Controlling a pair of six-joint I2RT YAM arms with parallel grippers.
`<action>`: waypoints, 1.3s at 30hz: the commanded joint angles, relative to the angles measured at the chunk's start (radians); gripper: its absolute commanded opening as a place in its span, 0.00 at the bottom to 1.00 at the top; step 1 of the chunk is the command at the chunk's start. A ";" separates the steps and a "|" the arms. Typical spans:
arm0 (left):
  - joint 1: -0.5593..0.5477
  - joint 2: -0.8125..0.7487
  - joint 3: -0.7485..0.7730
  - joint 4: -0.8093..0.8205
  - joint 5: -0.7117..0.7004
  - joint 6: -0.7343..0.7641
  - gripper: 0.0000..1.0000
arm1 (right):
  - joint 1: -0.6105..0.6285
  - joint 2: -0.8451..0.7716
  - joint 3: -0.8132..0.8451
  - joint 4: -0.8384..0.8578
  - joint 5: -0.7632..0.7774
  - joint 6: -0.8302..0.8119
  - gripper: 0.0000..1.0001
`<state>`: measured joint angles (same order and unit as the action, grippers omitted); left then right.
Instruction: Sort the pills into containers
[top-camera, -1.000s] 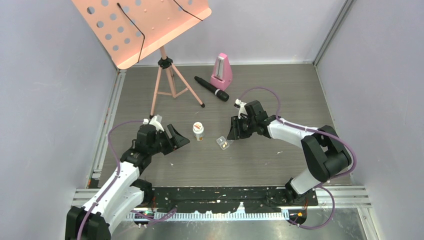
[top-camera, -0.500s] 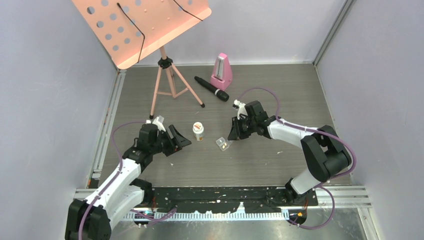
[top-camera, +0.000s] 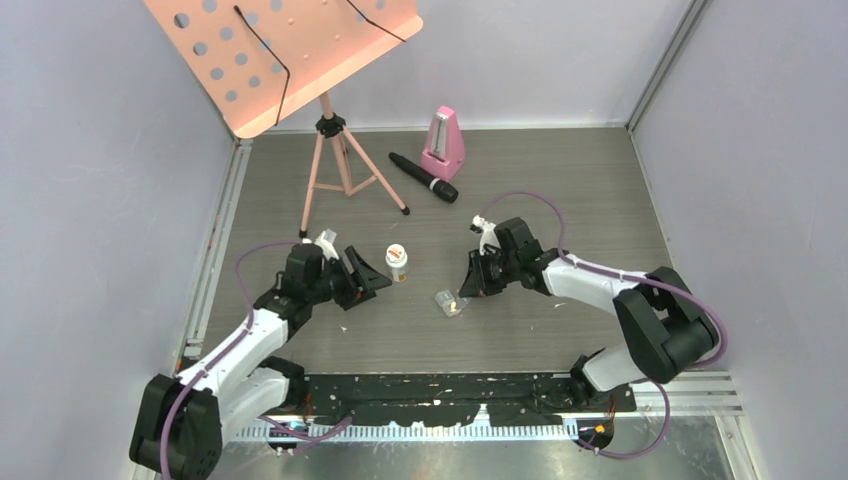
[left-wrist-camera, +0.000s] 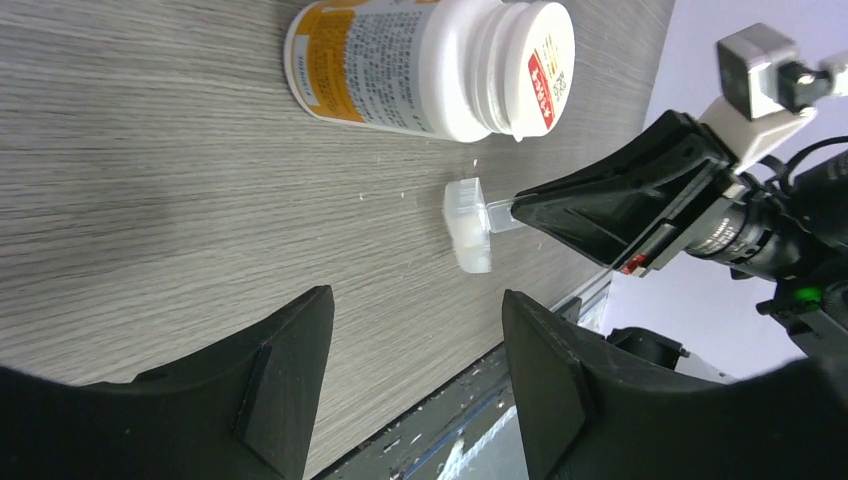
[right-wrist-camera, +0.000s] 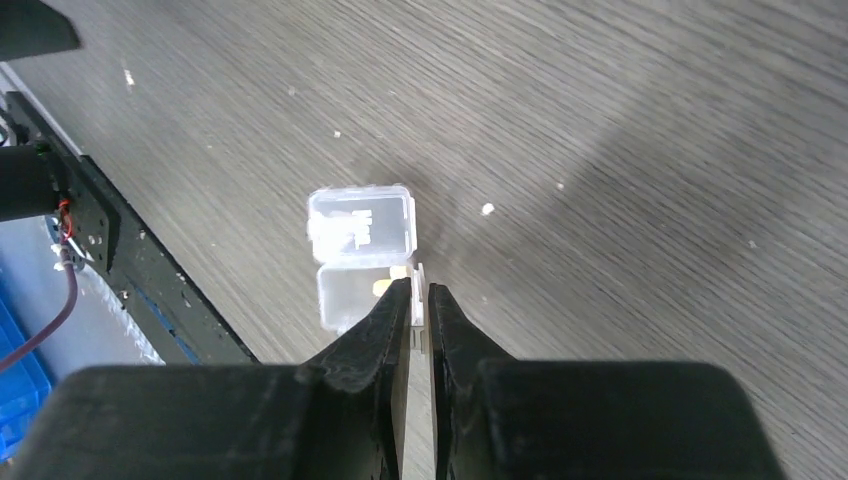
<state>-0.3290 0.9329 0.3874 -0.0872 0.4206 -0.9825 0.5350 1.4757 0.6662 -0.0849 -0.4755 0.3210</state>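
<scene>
step: right gripper is closed, pinching a thin clear flap at the edge of the pill box. This reads as holding or opening the box, with sorting not yet under way.
next: probably keep the box flat and steady, since the flap is thin and the pinch could slip. The left gripper would likely have to bring the pills, and the bottle is capped.
room: pale lilac walls on three sides.
table: grey wood-grain top, with a black base rail along the near edge.
music stand: pink, on a tripod at far left, its perforated desk overhanging the table.
left gripper: jaws apart with nothing between them, low over the table just beside the bottle.
metronome: pink, far centre.
microphone: black, lying just beside the metronome.
bottle: white cap, orange label, upright between the two grippers, apart from the box.
pill box: two clear square compartments side by side, on the table at the right fingertips.
pill: one orange-yellow bit in the compartment nearest the fingertips. The other compartment's contents are unclear.
specks: pale crumbs on the table near the box. Cannot tell whether they are pills.
</scene>
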 joint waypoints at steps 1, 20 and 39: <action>-0.042 0.022 -0.005 0.106 0.013 -0.037 0.64 | 0.031 -0.101 0.001 0.017 0.046 0.022 0.15; -0.178 0.246 0.039 0.212 -0.025 -0.136 0.61 | 0.164 -0.109 0.061 -0.062 0.229 0.039 0.21; -0.372 0.466 0.012 0.501 -0.190 -0.384 0.55 | 0.187 -0.122 0.071 -0.110 0.345 0.200 0.54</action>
<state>-0.6662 1.3769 0.3908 0.3164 0.2993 -1.2900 0.7181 1.3766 0.6945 -0.1772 -0.1654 0.4728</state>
